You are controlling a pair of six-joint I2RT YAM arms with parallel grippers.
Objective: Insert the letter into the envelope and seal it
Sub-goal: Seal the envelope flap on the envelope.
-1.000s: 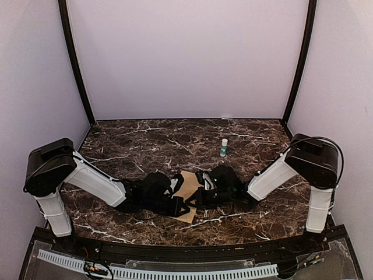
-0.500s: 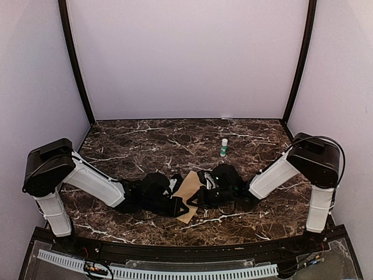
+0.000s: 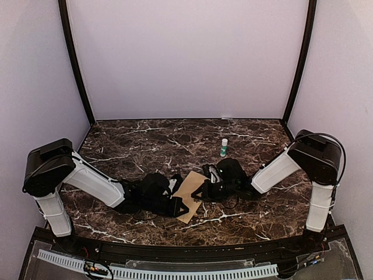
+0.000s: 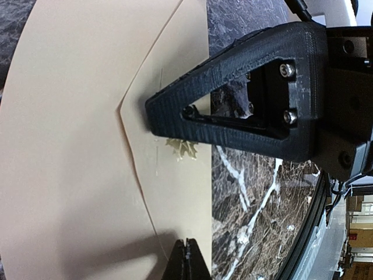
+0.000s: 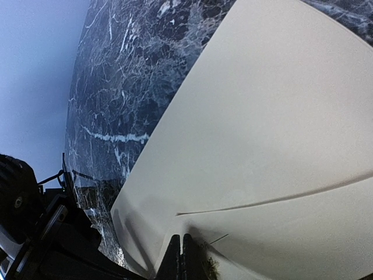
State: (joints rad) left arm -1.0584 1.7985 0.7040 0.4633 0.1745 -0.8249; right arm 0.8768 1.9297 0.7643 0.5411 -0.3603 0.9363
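Two arms crouch low over the bench (image 3: 145, 140), and the brown envelope (image 3: 189, 192) lies between them, near the front edge. The right arm has just drawn back. A second ago its wrist sat over the middle of the envelope, and now it's off toward the right side, so more brown paper shows from above. The left arm hasn't budged.

The right fingers (image 5: 173, 262) are pressed together with nothing between them, tips down on the envelope close to the flap's edge. The left fingers (image 4: 189, 265) are pressed together too and empty, with their tips on the paper near its edge. I'd say they're pinning it.

The flap is folded down, its V-shaped edge lying flat on the envelope's body, and the right arm's tip sits just beside the point of that V. There's a small ragged pale mark (image 4: 183, 149) next to it. Glue or print, I can't tell from here.

The letter isn't showing anywhere, so it's most likely inside already. That retreat looks like a pressing stroke across the flap while the left steadies things, which would be the sealing step, and late in it. The small green bottle (image 3: 224, 147) stands upright, well behind the envelope.
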